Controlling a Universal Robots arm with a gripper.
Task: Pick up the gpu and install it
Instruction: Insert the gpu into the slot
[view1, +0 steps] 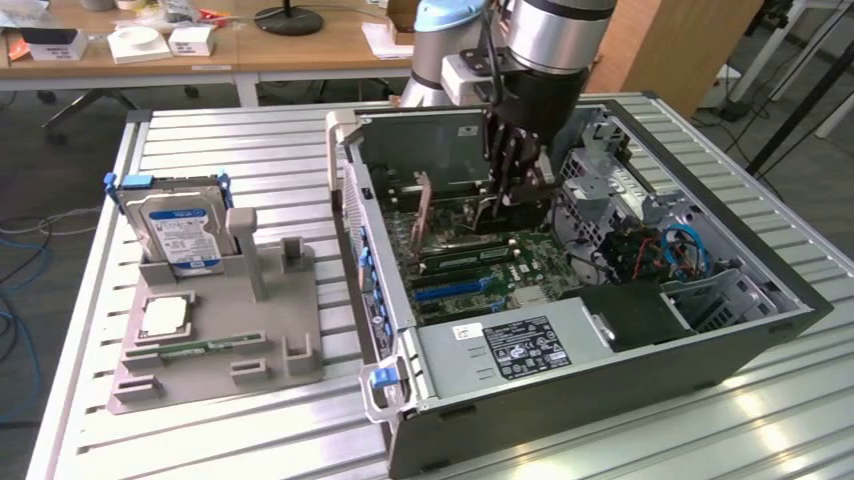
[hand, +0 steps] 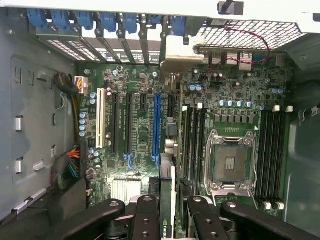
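Gpu (hand: 166, 222), clamped edge-on in the tool (hand: 169, 204), hung over the motherboard (hand: 140, 135) beneath the tool, inside the computer case (view1: 601, 405).

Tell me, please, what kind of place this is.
Probably a robotics lab or workshop: a robot arm holds a gpu inside an open computer case on a slatted metal table, with office desks behind.

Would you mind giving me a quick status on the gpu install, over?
Hand shut on gpu, held edge-on over motherboard inside case. Long blue slot close by, bare. Nothing blocking seen.
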